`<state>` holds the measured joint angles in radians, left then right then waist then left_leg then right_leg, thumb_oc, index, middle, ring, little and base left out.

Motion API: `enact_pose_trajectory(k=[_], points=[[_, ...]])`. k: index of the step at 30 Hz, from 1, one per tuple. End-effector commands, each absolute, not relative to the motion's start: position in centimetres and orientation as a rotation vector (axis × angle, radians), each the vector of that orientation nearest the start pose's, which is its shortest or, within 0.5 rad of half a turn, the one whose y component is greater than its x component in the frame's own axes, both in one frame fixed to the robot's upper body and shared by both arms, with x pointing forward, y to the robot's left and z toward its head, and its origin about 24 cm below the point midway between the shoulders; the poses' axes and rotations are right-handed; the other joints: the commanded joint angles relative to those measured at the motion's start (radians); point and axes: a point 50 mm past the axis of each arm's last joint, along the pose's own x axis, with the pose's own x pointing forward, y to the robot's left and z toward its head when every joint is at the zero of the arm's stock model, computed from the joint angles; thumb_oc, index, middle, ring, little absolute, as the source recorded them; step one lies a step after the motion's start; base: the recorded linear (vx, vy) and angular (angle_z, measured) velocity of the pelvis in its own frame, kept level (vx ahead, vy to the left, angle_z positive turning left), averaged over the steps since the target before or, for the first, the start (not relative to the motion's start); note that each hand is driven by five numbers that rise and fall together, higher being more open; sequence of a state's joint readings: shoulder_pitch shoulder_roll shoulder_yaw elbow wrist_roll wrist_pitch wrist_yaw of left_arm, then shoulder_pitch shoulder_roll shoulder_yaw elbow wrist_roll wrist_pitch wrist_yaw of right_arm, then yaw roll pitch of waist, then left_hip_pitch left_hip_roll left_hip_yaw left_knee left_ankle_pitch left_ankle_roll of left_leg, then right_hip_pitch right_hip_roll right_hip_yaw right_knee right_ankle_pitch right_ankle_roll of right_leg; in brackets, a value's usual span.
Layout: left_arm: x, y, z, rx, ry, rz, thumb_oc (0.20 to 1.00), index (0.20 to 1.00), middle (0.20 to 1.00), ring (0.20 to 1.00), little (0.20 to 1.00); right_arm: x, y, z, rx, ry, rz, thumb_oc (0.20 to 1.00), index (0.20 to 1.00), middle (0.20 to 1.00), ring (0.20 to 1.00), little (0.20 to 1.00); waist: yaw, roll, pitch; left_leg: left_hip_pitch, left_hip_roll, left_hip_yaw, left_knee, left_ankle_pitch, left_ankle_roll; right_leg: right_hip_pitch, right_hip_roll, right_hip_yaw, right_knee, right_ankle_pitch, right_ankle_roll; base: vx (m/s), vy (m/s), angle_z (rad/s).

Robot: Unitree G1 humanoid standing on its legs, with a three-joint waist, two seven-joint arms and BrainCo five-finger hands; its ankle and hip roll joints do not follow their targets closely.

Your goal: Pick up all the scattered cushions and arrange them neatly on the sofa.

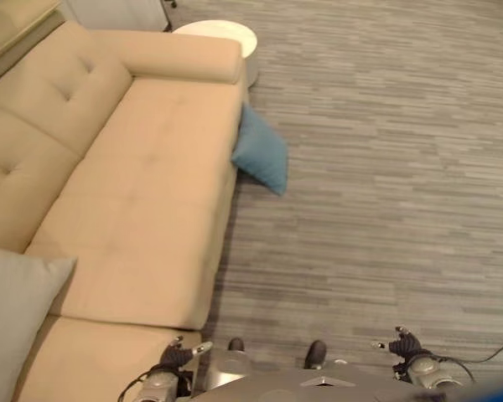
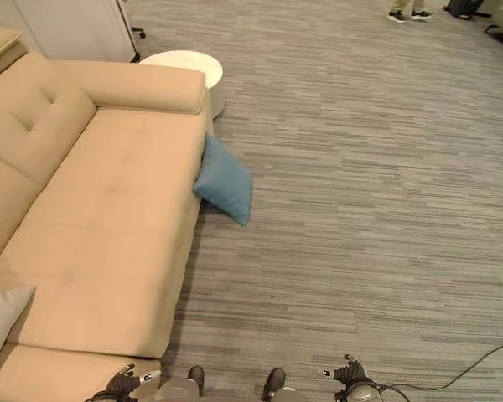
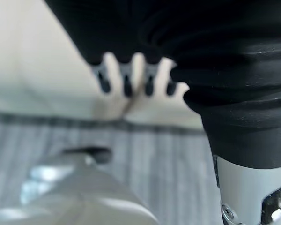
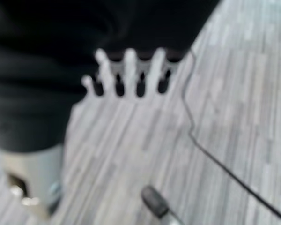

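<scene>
Both hands hang low, fingers point(image 3: 126, 77) straight, holding nothing: left hand point(image 1: 174, 358) by the sofa point(image 1: 142, 209) front, right hand point(image 1: 405, 345) over the floor. Blue cushion point(image 1: 260, 151) leans on the sofa's front edge on the floor, well ahead. Grey cushion point(image 1: 12, 310) already sits on the seat.

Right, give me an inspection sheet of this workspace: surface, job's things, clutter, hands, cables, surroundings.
Surface: beige sofa, seat mostly bare; grey striped floor beside it.
Job's things: blue cushion on the floor, leaning against the sofa's front edge; grey cushion on the sofa seat at the near end.
Clutter: nothing seen.
Hands: left hand and right hand hang low, fingers relaxed, holding nothing.
Cables: a black cable on the floor by the right hand.
Surroundings: round white table past the sofa's armrest; a person's shoes at the far edge of the floor.
</scene>
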<state>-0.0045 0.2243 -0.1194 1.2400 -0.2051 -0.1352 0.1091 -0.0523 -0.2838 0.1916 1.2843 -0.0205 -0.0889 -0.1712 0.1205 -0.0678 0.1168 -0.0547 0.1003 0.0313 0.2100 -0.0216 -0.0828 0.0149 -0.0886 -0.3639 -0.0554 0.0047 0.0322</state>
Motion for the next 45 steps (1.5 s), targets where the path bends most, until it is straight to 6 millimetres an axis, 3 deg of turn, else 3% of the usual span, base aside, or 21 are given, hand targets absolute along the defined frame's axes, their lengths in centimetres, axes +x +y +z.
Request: enact_pose_trajectory(k=[1,3,6,8,10,12,14,17,19,21,25,26,29,32,34,35,37,38,40,43,45], points=[[12.6,22.4,-15.2,0.197,1.025,0.179,1.000,1.000,1.000,1.000,1.000,13.3,-26.5,-13.9,-0.486,1.031,-0.201,1.000,1.000,1.000,1.000,1.000,0.006,-0.012,0.059,-0.047,-0.076,-0.034,0.140,0.009,0.007,0.013,-0.014,0.026,0.029,0.017,0.055,0.02,-0.172,-0.02],[13.1,22.1,-15.1,0.210,1.009,0.158,1.000,1.000,1.000,1.000,1.000,13.6,-26.5,-13.8,-0.484,1.026,-0.202,1.000,1.000,1.000,1.000,1.000,0.006,-0.016,0.058,-0.077,-0.095,-0.045,0.149,-0.002,0.012,0.024,-0.007,0.035,0.011,0.012,0.056,0.08,-0.130,0.02],[13.7,21.8,-14.9,0.216,0.992,0.142,1.000,1.000,1.000,1.000,1.000,14.1,-26.3,-13.7,-0.490,1.016,-0.194,1.000,1.000,1.000,1.000,1.000,0.019,-0.012,0.050,-0.102,-0.172,-0.093,0.054,-0.038,0.036,0.031,0.012,0.075,0.007,0.002,0.060,0.16,-0.072,-0.26],[13.5,21.7,-15.0,0.230,1.002,0.130,1.000,1.000,1.000,1.000,1.000,14.2,-26.3,-13.7,-0.489,1.011,-0.197,1.000,1.000,1.000,1.000,1.000,0.025,0.002,0.041,-0.115,-0.189,-0.086,-0.073,0.019,0.043,0.052,0.041,0.091,0.003,-0.012,0.063,0.23,-0.031,-0.53],[13.2,21.8,-15.1,0.234,1.011,0.130,1.000,1.000,1.000,1.000,1.000,14.4,-26.3,-13.6,-0.490,1.003,-0.199,1.000,1.000,1.000,1.000,1.000,0.038,0.008,0.039,-0.136,-0.201,-0.084,-0.113,0.068,0.042,0.070,0.062,0.104,0.005,-0.027,0.063,0.17,-0.027,-0.33],[13.0,22.0,-15.1,0.230,1.019,0.141,1.000,1.000,1.000,1.000,1.000,14.4,-26.2,-13.7,-0.489,1.005,-0.198,1.000,1.000,1.000,1.000,1.000,0.050,0.006,0.037,-0.145,-0.205,-0.091,-0.110,0.076,0.040,0.076,0.069,0.122,0.018,-0.044,0.062,0.16,-0.018,-0.31],[12.4,22.4,-15.3,0.217,1.037,0.169,1.000,1.000,1.000,1.000,1.000,14.4,-25.9,-13.7,-0.486,1.005,-0.185,1.000,1.000,1.000,1.000,1.000,0.054,0.002,0.022,-0.105,-0.205,-0.108,-0.129,0.056,0.061,0.088,0.069,0.136,0.045,-0.069,0.067,0.29,0.047,-0.60],[11.8,22.8,-15.4,0.212,1.052,0.189,1.000,1.000,1.000,1.000,1.000,14.7,-25.7,-13.7,-0.488,0.999,-0.175,1.000,1.000,1.000,1.000,1.000,0.060,0.008,0.015,-0.045,-0.206,-0.106,-0.130,0.021,0.102,0.044,0.034,0.143,0.240,-0.074,0.101,0.26,0.108,-0.71],[12.2,23.3,-15.1,0.221,1.038,0.204,1.000,1.000,1.000,1.000,1.000,15.1,-25.7,-13.6,-0.489,0.986,-0.175,1.000,1.000,1.000,1.000,1.000,0.046,0.016,0.030,0.004,-0.204,-0.120,-0.126,-0.006,0.137,-0.045,-0.003,0.148,0.439,0.031,0.143,0.24,0.100,-0.59],[12.5,23.5,-15.0,0.230,1.027,0.203,1.000,1.000,1.000,1.000,1.000,15.1,-25.6,-13.6,-0.484,0.986,-0.179,1.000,1.000,1.000,1.000,1.000,0.032,0.031,0.038,0.028,-0.190,-0.137,-0.124,-0.023,0.145,-0.100,-0.008,0.151,0.523,0.037,0.133,0.19,0.046,-0.04],[13.7,23.4,-14.5,0.238,0.979,0.199,1.000,1.000,1.000,1.000,1.000,14.8,-25.9,-13.6,-0.487,0.997,-0.180,1.000,1.000,1.000,1.000,1.000,0.002,0.030,0.039,0.089,-0.179,-0.186,-0.149,-0.059,0.129,-0.167,-0.015,0.187,0.344,0.019,0.099,0.32,-0.119,0.24],[14.1,23.5,-14.3,0.244,0.966,0.202,1.000,1.000,1.000,1.000,1.000,14.7,-26.0,-13.6,-0.488,1.000,-0.186,1.000,1.000,1.000,1.000,1.000,-0.022,0.026,0.037,0.121,-0.175,-0.214,-0.171,-0.072,0.114,-0.190,-0.005,0.240,0.206,0.049,0.103,0.38,-0.203,0.28],[13.2,23.5,-14.7,0.228,0.999,0.220,1.000,1.000,1.000,1.000,1.000,14.2,-25.8,-13.9,-0.495,1.018,-0.168,1.000,1.000,1.000,1.000,1.000,-0.023,0.013,0.018,0.136,-0.159,-0.219,-0.158,-0.093,0.093,-0.148,-0.005,0.228,0.139,0.045,0.100,0.28,-0.204,0.34],[13.0,23.0,-14.9,0.231,1.006,0.202,1.000,1.000,1.000,1.000,1.000,14.3,-25.6,-13.9,-0.507,1.007,-0.162,1.000,1.000,1.000,1.000,1.000,-0.021,0.011,0.013,0.123,-0.142,-0.217,-0.132,-0.068,0.070,-0.122,0.006,0.221,0.119,0.044,0.086,0.12,-0.149,0.36],[13.6,22.5,-14.8,0.246,0.995,0.165,1.000,1.000,1.000,1.000,1.000,14.4,-26.0,-13.7,-0.493,0.999,-0.187,1.000,1.000,1.000,1.000,1.000,-0.022,0.000,0.022,0.063,-0.116,-0.152,-0.041,-0.031,0.035,-0.088,0.000,0.168,0.098,0.031,0.079,0.07,-0.213,0.46],[14.2,22.2,-14.6,0.245,0.978,0.150,1.000,1.000,1.000,1.000,1.000,14.8,-26.2,-13.4,-0.488,0.979,-0.203,1.000,1.000,1.000,1.000,1.000,-0.004,-0.014,0.045,-0.007,-0.115,-0.139,0.070,-0.005,0.021,-0.051,-0.002,0.144,0.076,0.028,0.062,0.10,-0.280,0.89],[14.3,22.2,-14.6,0.226,0.972,0.164,1.000,1.000,1.000,1.000,1.000,14.8,-26.1,-13.4,-0.480,0.975,-0.204,1.000,1.000,1.000,1.000,1.000,0.013,-0.021,0.056,-0.052,-0.123,-0.137,0.116,0.003,0.023,-0.022,0.000,0.121,0.063,0.014,0.055,0.19,-0.235,0.69],[14.1,22.3,-14.7,0.225,0.979,0.167,1.000,1.000,1.000,1.000,1.000,15.0,-26.1,-13.4,-0.471,0.966,-0.208,1.000,1.000,1.000,1.000,1.000,0.026,-0.026,0.055,-0.101,-0.145,-0.133,0.035,-0.015,0.035,0.007,0.009,0.116,0.045,-0.008,0.051,0.21,-0.146,0.25],[14.0,22.3,-14.7,0.228,0.986,0.161,1.000,1.000,1.000,1.000,1.000,14.9,-26.1,-13.4,-0.467,0.969,-0.208,1.000,1.000,1.000,1.000,1.000,0.027,-0.028,0.056,-0.107,-0.153,-0.127,0.010,-0.011,0.037,0.021,0.015,0.113,0.040,-0.015,0.051,0.19,-0.074,0.28],[13.4,22.0,-15.0,0.249,1.008,0.133,1.000,1.000,1.000,1.000,1.000,14.7,-26.0,-13.5,-0.466,0.970,-0.206,1.000,1.000,1.000,1.000,1.000,0.031,-0.009,0.045,-0.152,-0.155,-0.068,-0.110,0.084,0.039,0.057,0.049,0.104,0.026,-0.044,0.046,0.23,-0.016,0.22],[12.9,22.0,-15.2,0.254,1.022,0.126,1.000,1.000,1.000,1.000,1.000,14.5,-25.8,-13.6,-0.464,0.974,-0.200,1.000,1.000,1.000,1.000,1.000,0.044,-0.009,0.045,-0.159,-0.161,-0.057,-0.120,0.105,0.034,0.069,0.061,0.117,0.036,-0.061,0.045,0.22,0.013,0.11]])
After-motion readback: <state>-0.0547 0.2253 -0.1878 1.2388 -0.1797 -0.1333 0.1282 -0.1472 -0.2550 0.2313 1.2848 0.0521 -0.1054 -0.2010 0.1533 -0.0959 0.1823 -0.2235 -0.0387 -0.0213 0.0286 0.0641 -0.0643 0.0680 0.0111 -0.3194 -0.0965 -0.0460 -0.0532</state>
